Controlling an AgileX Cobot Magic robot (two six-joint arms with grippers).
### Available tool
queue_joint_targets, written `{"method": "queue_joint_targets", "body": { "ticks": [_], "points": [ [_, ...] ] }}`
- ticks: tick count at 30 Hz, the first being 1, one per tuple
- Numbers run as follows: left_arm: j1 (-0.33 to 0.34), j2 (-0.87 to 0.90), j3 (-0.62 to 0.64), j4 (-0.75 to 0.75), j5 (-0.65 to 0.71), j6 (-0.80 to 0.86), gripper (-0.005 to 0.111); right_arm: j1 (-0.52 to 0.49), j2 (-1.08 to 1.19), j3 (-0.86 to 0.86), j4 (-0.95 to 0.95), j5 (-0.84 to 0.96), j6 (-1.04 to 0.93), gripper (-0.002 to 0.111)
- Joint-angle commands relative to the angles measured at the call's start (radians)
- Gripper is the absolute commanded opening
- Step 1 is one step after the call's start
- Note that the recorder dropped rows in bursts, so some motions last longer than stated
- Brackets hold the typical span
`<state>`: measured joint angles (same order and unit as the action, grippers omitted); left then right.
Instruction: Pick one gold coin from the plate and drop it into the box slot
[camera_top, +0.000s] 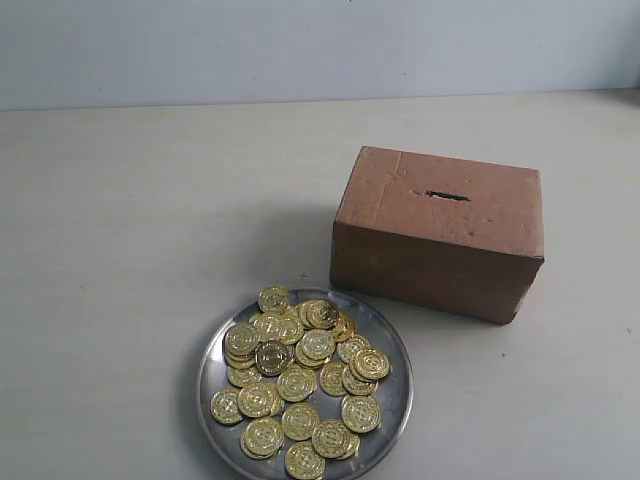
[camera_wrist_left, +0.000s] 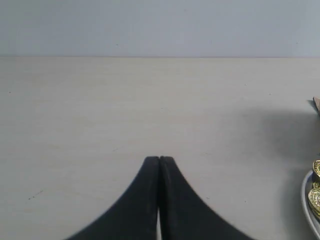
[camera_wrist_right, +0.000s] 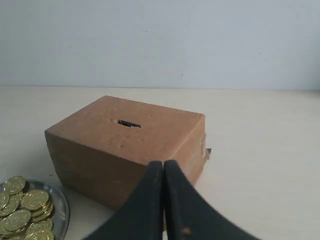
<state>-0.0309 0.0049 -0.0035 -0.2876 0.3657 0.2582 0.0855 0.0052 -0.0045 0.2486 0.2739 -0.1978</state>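
Observation:
A shiny silver plate (camera_top: 391, 408) heaped with several gold coins (camera_top: 300, 372) sits at the front of the table. Behind it to the right stands the brown cardboard box (camera_top: 440, 232), its thin dark slot (camera_top: 447, 196) on top. Neither arm shows in the exterior view. My left gripper (camera_wrist_left: 159, 159) is shut and empty over bare table, with the plate's rim (camera_wrist_left: 306, 200) and a few coins (camera_wrist_left: 315, 196) at the frame's edge. My right gripper (camera_wrist_right: 163, 163) is shut and empty, in front of the box (camera_wrist_right: 100, 150) with the slot (camera_wrist_right: 129, 123) showing beyond it; the plate (camera_wrist_right: 64, 212) lies beside it.
The pale table (camera_top: 150, 220) stretches wide to the left of the box and behind it, up to a plain light wall (camera_top: 300, 50). A small torn flap sticks out at the box's lower corner (camera_wrist_right: 207, 151).

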Motion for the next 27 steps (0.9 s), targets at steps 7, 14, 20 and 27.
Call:
{"method": "queue_joint_targets", "body": {
  "ticks": [7, 14, 20, 27],
  "points": [
    [0.002, -0.005, 0.003, 0.008, -0.006, -0.002, 0.000, -0.006, -0.005, 0.004, 0.101, -0.285, 0.026, 0.000],
    [0.002, -0.005, 0.003, 0.008, -0.006, -0.002, 0.000, -0.006, -0.005, 0.004, 0.206, -0.547, 0.475, 0.000],
    [0.002, -0.005, 0.003, 0.008, -0.006, -0.002, 0.000, -0.004, -0.005, 0.004, 0.014, -0.514, 0.608, 0.000],
    [0.002, -0.005, 0.003, 0.008, -0.006, -0.002, 0.000, -0.004, 0.024, -0.240, -0.037, -0.004, 0.547, 0.000]
  ]
}}
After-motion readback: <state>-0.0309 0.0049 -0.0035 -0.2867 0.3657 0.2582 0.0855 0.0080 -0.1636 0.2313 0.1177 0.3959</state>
